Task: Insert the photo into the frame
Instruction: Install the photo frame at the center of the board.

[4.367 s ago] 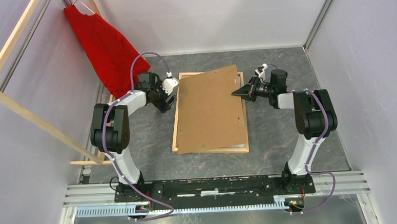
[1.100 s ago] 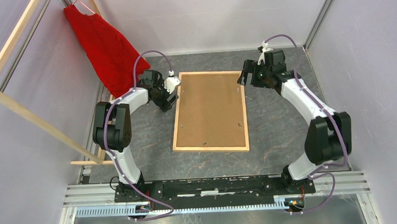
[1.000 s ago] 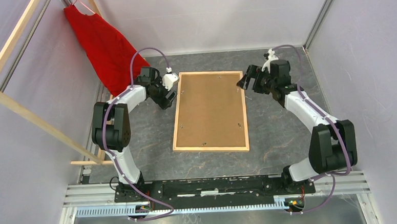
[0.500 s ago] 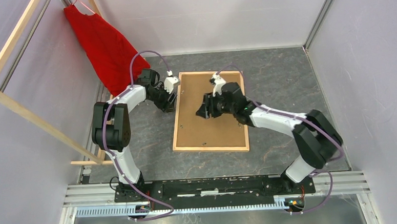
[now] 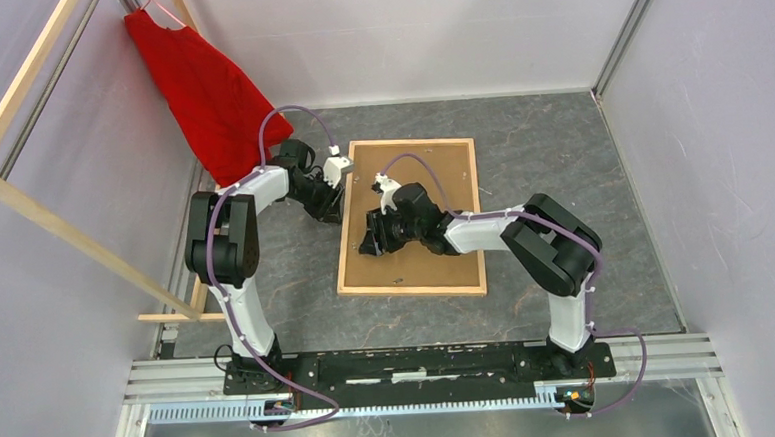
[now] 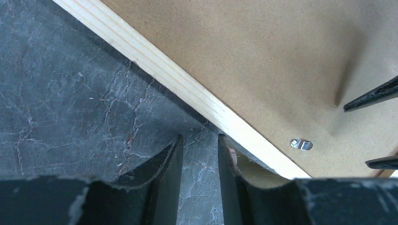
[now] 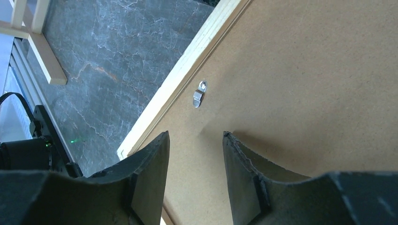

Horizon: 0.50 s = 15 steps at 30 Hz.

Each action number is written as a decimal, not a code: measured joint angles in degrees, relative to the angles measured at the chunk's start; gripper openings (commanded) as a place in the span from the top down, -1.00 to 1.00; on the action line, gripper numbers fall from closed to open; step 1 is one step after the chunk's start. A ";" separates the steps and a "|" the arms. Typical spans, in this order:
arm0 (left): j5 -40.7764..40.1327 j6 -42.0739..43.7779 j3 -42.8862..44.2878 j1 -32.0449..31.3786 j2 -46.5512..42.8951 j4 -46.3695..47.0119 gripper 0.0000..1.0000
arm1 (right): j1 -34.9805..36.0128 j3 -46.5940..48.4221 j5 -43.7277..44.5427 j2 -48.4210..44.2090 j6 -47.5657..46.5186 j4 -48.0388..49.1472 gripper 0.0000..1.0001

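Observation:
The frame (image 5: 342, 243) lies face down on the dark table, with the brown backing board (image 5: 427, 181) seated inside its light-wood rim. No photo shows in any view. My left gripper (image 5: 331, 209) is low on the table just outside the frame's left rail (image 6: 187, 89), open by a narrow gap (image 6: 199, 137) with only table between the fingers. My right gripper (image 5: 370, 244) hovers over the board's left part, open and empty (image 7: 195, 133). A small metal clip (image 7: 199, 93) sits on the board just ahead of it, also visible from the left wrist as a clip (image 6: 301, 144).
A red cloth (image 5: 206, 88) hangs at the back left beside long wooden rack bars (image 5: 53, 226). One bar's end rests on the table (image 7: 44, 56) left of the frame. Walls close in the table on three sides.
The board, askew earlier, now sits in the frame. My right arm swung from the frame's far right corner across the board to its left side. My left gripper's jaws have narrowed; my right's, closed earlier, are now open.

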 measured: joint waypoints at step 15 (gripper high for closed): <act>0.96 -0.11 0.04 0.00 0.02 0.00 0.29 | -0.02 3.17 -1.42 4.61 0.42 3.50 0.02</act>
